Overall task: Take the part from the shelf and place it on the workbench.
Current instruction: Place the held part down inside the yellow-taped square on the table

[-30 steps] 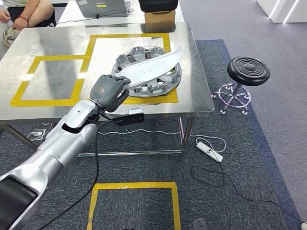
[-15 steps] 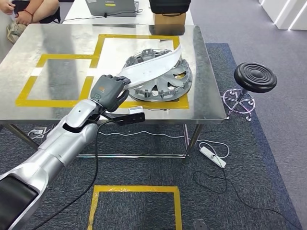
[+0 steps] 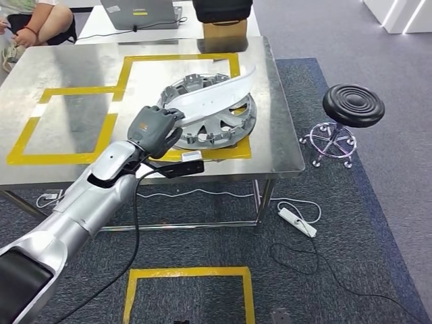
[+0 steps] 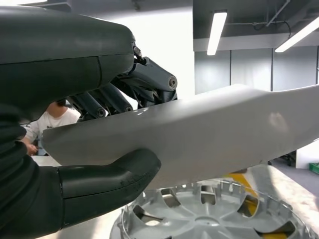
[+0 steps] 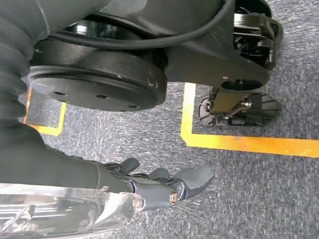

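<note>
Your left hand (image 3: 152, 129) is clamping one end of the long white part (image 3: 219, 94); its length is running away rightward, hanging just above the wheel cover (image 3: 214, 125) on the bench (image 3: 76, 115).

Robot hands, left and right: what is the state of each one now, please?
Left robot hand: holding the long white part.
Right robot hand: holding a clear plastic piece.

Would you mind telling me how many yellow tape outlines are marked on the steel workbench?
2: a larger yellow tape rectangle at the far middle, under the grey wheel cover, and a lower one toward the left, joined to it. The arm hides part.
</note>
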Controlling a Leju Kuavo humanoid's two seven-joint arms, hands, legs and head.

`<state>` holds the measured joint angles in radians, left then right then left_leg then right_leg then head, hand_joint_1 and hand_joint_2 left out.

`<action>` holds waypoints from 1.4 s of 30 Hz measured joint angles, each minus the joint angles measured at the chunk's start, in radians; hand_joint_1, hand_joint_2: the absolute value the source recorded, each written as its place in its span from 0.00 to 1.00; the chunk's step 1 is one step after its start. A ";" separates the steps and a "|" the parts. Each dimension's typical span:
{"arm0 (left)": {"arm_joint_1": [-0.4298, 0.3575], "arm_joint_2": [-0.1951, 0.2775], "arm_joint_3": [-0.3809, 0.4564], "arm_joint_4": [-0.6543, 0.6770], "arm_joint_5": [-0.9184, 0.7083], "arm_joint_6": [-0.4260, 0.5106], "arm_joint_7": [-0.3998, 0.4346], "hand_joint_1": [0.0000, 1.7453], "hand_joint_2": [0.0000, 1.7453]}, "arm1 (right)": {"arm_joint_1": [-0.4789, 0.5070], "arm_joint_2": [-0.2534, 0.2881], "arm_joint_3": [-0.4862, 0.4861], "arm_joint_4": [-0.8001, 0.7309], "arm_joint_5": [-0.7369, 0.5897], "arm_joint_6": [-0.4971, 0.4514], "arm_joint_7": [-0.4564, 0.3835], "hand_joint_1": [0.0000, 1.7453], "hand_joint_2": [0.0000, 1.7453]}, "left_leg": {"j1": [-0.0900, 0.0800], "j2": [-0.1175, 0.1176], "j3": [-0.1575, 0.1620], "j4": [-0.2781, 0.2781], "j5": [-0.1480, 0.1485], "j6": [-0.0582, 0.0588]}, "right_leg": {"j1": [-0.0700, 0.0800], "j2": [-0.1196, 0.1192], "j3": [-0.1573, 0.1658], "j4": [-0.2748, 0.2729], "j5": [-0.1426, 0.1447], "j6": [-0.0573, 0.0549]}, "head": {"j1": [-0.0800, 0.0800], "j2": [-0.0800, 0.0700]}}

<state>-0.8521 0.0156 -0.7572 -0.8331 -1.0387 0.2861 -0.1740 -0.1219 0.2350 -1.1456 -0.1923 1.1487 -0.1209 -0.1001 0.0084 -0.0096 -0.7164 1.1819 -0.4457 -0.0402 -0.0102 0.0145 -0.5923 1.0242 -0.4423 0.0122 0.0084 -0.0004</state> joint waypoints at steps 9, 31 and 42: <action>-0.008 0.001 0.001 0.000 0.000 0.000 0.000 1.00 1.00 | -0.002 0.000 0.000 0.000 0.002 0.000 0.000 0.00 1.00 | 0.003 0.000 0.084 -0.180 0.041 0.046 | 0.007 -0.005 -0.043 0.101 -0.072 0.041 | 0.011 0.000; 0.002 0.011 0.001 -0.001 -0.001 0.000 0.000 1.00 1.00 | 0.001 0.001 0.000 0.000 0.003 -0.001 0.002 0.00 1.00 | -0.002 -0.001 0.003 -0.034 0.025 0.005 | 0.002 0.001 0.001 0.003 -0.007 -0.002 | 0.003 0.000; 0.001 0.016 0.000 -0.001 -0.002 0.000 0.002 1.00 1.00 | -0.001 0.003 0.000 0.000 0.002 0.001 0.000 0.00 1.00 | 0.001 -0.002 0.087 -0.185 0.040 0.047 | 0.006 -0.005 -0.128 0.261 -0.134 0.045 | 0.019 0.000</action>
<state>-0.8508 0.0317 -0.7576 -0.8343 -1.0402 0.2862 -0.1720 -0.1231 0.2377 -1.1454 -0.1923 1.1507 -0.1198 -0.0999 0.0097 -0.0117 -0.6293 0.9973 -0.4061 0.0072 -0.0039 0.0092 -0.7205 1.2848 -0.5766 0.0571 0.0271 -0.0004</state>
